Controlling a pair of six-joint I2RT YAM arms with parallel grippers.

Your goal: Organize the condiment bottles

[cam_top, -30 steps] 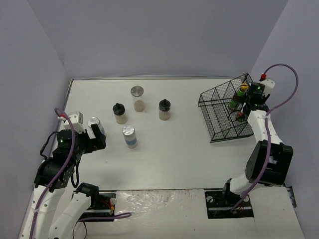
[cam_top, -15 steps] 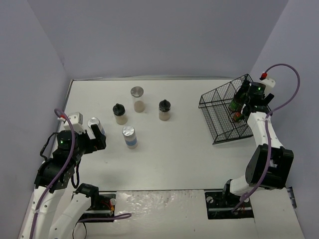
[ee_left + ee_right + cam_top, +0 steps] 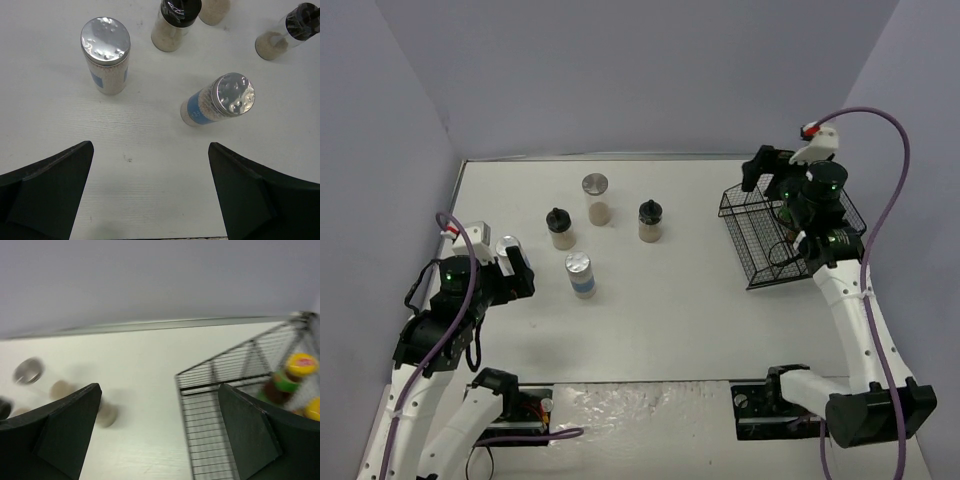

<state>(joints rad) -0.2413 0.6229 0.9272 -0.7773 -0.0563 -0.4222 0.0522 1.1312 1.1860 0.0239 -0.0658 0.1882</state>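
Though unclear overhead, bottles (image 3: 286, 381) in basket (image 3: 212, 387)

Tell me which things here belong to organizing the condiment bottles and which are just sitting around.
Job: three silver-lidded shakers, two black-lidded jars, two yellow-capped sauce bottles.
Other: black wire basket, white table.

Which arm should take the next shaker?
Right. The left gripper, open, holds still just short of two shakers, both framed in its wrist view. The right gripper is open up by the basket, already moving their way.
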